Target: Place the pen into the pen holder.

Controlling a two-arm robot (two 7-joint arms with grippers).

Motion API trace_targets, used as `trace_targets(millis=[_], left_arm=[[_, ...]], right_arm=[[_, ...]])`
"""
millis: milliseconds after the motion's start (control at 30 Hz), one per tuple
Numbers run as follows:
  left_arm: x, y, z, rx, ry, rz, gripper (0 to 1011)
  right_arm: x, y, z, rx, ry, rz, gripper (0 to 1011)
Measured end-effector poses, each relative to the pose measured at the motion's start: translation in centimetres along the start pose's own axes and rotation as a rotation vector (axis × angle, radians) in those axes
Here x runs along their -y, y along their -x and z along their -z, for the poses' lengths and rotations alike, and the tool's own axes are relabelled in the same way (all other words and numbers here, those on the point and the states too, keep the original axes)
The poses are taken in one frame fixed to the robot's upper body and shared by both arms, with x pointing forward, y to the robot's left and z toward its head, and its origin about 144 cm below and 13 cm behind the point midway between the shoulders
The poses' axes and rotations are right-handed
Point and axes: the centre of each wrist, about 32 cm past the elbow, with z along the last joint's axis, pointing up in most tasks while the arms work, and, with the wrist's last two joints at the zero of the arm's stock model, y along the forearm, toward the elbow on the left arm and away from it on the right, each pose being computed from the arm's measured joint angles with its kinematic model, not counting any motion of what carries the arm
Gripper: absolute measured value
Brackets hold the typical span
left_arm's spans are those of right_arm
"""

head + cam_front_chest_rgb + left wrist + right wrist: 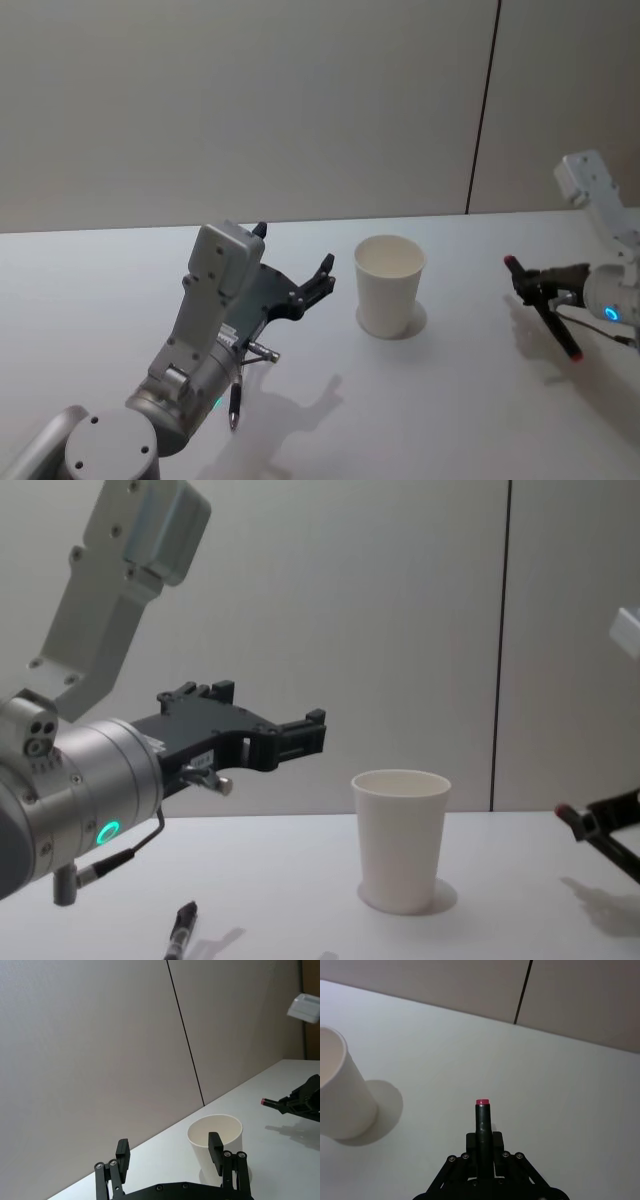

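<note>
The pen holder (388, 285) is a plain white paper cup standing upright at mid-table, also seen in the chest view (400, 840). My right gripper (540, 290) is shut on a black pen (565, 338) with a red end, held tilted above the table to the right of the cup. From the right wrist the pen (483, 1120) sticks out between the fingers, with the cup (340, 1100) off to one side. My left gripper (293, 250) hovers open left of the cup, nothing between its fingers (122, 1152).
A second dark pen (235, 400) lies on the white table (450, 400) under my left arm, near the front edge; the chest view shows it low down (183, 930). A grey wall with a dark vertical seam (482, 110) stands behind.
</note>
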Motion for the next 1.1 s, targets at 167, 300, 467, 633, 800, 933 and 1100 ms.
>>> trace_targets(millis=[167,300,467,633,800,933,1100], left_arm=[[0.0,0.0,0.0,0.0,0.0,0.0,1003],[0.0,0.0,0.0,0.0,0.0,0.0,1003],[0.0,0.0,0.0,0.0,0.0,0.0,1003],[0.0,0.0,0.0,0.0,0.0,0.0,1003],[0.0,0.0,0.0,0.0,0.0,0.0,1003],[0.0,0.0,0.0,0.0,0.0,0.0,1003],[0.0,0.0,0.0,0.0,0.0,0.0,1003]], right_arm=[[0.7,0.3,0.2,0.027,-0.076,0.009,172],[1.3,0.6,0.5,0.051,-0.144,0.017,172],[1.7,1.0,0.8,0.078,-0.215,0.023,172],[2.0,1.3,1.2,0.103,-0.283,0.03,172],[2.3,1.8,1.6,0.136,-0.369,0.037,172],[2.4,2.1,1.9,0.159,-0.425,0.041,172],[2.3,2.5,2.3,0.191,-0.507,0.047,172]])
